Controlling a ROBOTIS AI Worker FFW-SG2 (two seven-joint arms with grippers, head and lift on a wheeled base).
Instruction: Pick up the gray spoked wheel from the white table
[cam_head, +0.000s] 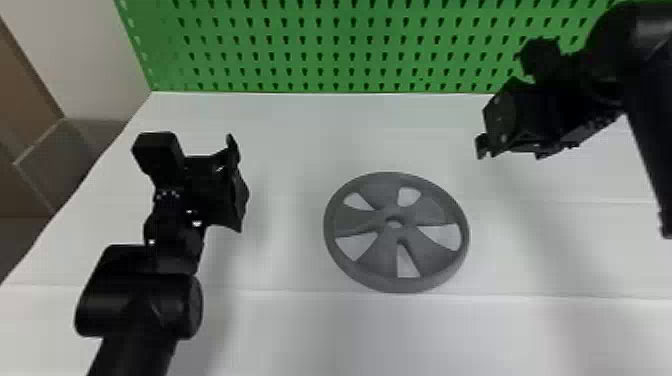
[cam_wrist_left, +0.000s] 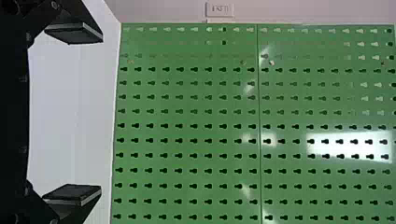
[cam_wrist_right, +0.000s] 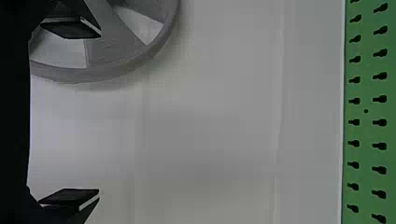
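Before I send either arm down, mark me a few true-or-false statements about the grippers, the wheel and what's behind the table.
1. The gray spoked wheel lies flat on the white table. True.
2. The left gripper is shut. False: its fingers stand apart.
3. The right gripper already holds the wheel. False: it is open, with nothing gripped.
4. Five openings show between the wheel's spokes. True.
5. A green pegboard stands at the table's far edge. True.
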